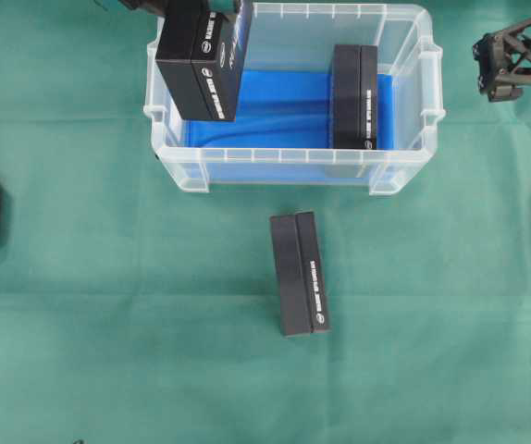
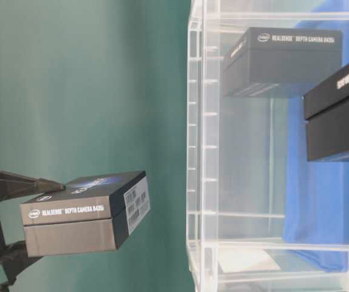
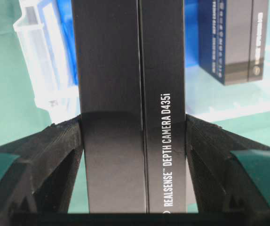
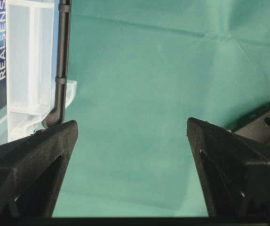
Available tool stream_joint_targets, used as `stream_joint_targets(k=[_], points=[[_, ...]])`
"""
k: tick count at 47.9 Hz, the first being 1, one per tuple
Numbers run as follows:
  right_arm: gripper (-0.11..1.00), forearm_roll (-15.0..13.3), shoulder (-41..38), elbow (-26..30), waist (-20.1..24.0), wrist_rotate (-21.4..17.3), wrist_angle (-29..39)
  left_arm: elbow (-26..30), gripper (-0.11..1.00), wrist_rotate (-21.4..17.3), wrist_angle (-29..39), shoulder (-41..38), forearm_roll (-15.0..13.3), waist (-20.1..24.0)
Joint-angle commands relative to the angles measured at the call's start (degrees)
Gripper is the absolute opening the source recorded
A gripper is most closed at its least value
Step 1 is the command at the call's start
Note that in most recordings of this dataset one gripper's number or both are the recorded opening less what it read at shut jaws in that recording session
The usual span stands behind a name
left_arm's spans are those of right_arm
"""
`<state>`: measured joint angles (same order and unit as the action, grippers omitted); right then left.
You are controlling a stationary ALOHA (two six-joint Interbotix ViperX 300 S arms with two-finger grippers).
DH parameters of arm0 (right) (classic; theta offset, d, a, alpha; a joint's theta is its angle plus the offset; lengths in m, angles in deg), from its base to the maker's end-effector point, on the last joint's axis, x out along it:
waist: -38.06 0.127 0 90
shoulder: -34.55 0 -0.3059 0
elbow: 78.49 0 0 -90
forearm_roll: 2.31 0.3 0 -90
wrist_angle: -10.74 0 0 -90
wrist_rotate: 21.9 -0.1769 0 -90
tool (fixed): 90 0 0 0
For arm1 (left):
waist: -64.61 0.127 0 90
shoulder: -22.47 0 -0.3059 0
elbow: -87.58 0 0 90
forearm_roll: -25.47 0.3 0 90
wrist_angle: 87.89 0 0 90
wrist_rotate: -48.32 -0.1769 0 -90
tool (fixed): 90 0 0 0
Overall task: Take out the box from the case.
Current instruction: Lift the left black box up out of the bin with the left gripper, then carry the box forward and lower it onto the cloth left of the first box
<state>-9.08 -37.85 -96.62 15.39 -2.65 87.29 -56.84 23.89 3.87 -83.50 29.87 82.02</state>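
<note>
A: Left gripper (image 3: pixel 134 141) has a black box (image 1: pixel 201 60) clamped between its fingers (image 3: pixel 55 160), one on each long side. The wrist view shows the white "RealSense Depth Camera D435i" print running up the box's edge.

B: And where is that box sitting?

A: In the air, over the case's (image 1: pixel 404 176) left back corner. From overhead it overlaps the rim there; from table level it hangs well clear of the clear wall, tilted a little.

B: Anything else in the case?

A: One more black box (image 1: pixel 354 97), standing on edge on the blue cloth (image 1: pixel 275 111), a little short of the right wall.

B: I see a third one too.

A: Yes, a third box (image 1: pixel 300 273) lies on the green cloth (image 1: pixel 80 305) in front of the case, apart from it, its long side running away from the rim.

B: Right gripper?

A: Right gripper (image 4: pixel 132 155) is wide open, nothing between the jaws. It hangs off by the case's right back corner, over bare green cloth.
</note>
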Motion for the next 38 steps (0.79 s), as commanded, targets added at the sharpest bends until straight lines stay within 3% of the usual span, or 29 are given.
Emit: stream_joint_targets(k=[1,25,38], points=[[0.92,-0.2,0.6,0.6,0.0,0.1,-0.2,1.0,0.62,-0.1,-0.2,2.0,0.4,0.2],[0.92,-0.2,0.6,0.6,0.0,0.2,-0.1,1.0,0.62,0.0,-0.2,2.0,0.4,0.0],[0.92,-0.2,0.6,0.6,0.1,1.4,0.0,-1.1,0.62,2.5,-0.2,2.9,0.4,-5.4]])
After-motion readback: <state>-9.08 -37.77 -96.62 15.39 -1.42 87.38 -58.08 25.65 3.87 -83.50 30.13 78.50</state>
